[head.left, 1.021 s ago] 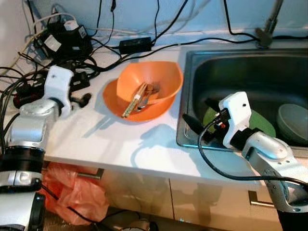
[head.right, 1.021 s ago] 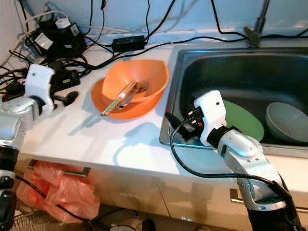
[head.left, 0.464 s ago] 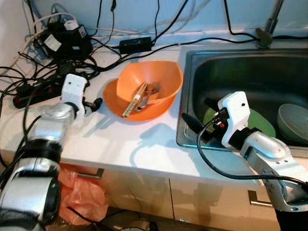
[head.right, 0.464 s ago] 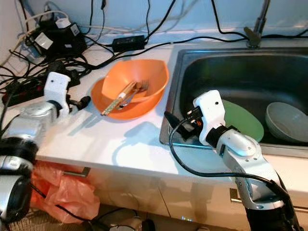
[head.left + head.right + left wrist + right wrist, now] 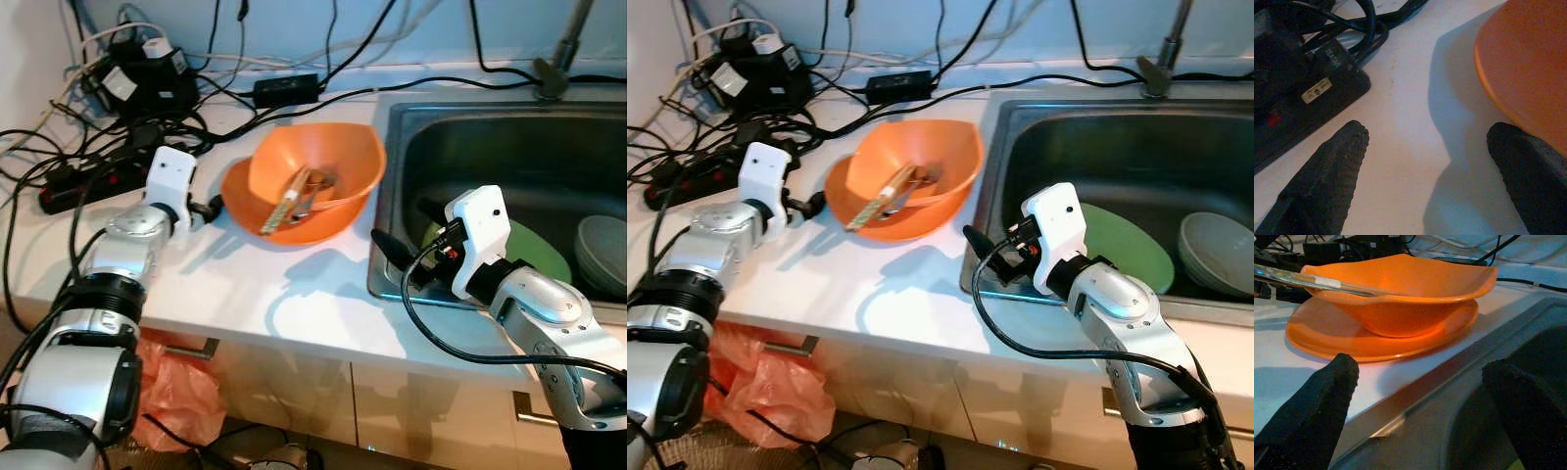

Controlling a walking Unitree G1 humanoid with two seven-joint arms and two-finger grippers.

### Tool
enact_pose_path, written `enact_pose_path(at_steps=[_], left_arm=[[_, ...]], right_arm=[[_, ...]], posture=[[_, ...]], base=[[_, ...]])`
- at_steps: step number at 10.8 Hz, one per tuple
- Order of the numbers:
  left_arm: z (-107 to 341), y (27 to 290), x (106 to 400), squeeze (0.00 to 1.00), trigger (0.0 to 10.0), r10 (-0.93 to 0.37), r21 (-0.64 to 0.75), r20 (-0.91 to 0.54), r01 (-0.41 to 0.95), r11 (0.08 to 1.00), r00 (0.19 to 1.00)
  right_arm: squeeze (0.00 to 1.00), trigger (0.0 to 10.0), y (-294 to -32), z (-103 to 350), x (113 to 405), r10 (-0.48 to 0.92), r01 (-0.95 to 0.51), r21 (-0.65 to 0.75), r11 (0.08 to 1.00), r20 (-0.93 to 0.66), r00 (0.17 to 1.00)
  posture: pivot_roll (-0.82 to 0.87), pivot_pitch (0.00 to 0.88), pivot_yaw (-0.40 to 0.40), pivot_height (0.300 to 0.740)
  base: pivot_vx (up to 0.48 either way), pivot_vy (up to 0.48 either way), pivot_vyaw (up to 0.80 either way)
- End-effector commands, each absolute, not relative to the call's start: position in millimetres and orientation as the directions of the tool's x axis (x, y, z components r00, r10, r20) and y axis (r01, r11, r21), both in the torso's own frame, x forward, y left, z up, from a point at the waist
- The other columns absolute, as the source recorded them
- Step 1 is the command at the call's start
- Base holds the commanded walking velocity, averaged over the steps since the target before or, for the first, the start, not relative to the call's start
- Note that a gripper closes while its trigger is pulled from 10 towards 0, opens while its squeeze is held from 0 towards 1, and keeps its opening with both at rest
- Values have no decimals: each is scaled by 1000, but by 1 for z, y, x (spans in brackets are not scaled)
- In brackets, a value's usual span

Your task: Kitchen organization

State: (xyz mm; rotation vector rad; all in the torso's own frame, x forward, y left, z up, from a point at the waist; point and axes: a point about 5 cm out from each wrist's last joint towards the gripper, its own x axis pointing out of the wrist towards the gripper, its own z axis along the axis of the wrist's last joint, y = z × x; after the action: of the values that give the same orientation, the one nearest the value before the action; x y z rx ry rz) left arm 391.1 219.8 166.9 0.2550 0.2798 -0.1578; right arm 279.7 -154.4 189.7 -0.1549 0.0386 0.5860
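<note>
The white countertop [image 5: 284,294] carries the work; the steel sink [image 5: 490,147] is set into it on the robot's right, holding a green plate [image 5: 534,257] and a grey bowl [image 5: 602,250]. A tangle of black cables and a power strip [image 5: 83,181] occupies the far left of the counter.

The orange bowl [image 5: 318,176] sits on an orange plate [image 5: 245,191] near the sink's left rim. Chopsticks and cutlery [image 5: 294,194] lie inside the bowl, long axis running from the bowl's centre toward its near-left rim.

The left gripper [image 5: 208,208] is low over the counter, just beside the plate's left edge, pointing toward it. In the left wrist view its fingers [image 5: 1327,166] are spread wide, holding nothing, one close against the plate rim. The right gripper [image 5: 402,230] hangs at the sink's front-left corner, jaws likewise spread and empty, aimed at the bowl from the opposite side.

The left arm appears nearer to contact; the stack lies between the two grippers.
</note>
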Motion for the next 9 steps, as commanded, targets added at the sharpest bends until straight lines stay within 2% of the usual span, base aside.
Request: enact_pose_path(at_steps=[1,5,6,9], left_arm=[[165,209,392,0,10000,-170,229,-307,246,942,936],[161,188,392,0,10000,-263,207,-308,334,920,914],[159,192,390,0,10000,-258,210,-313,331,920,914],[154,228,375,0,10000,-165,222,-327,245,944,931]], right_arm=[[0,10000,-151,193,280,557,-560,-137,817,-65,828],[0,10000,-151,192,280,555,-559,-137,818,-67,829],[0,10000,-151,192,280,555,-559,-137,818,-68,829],[0,10000,-152,193,281,550,-553,-140,821,-67,833]], posture=[[85,79,177,740],[83,81,177,740],[84,81,176,740],[84,83,177,740]], base=[[0,0,0],[0,0,0],[0,0,0],[0,0,0]])
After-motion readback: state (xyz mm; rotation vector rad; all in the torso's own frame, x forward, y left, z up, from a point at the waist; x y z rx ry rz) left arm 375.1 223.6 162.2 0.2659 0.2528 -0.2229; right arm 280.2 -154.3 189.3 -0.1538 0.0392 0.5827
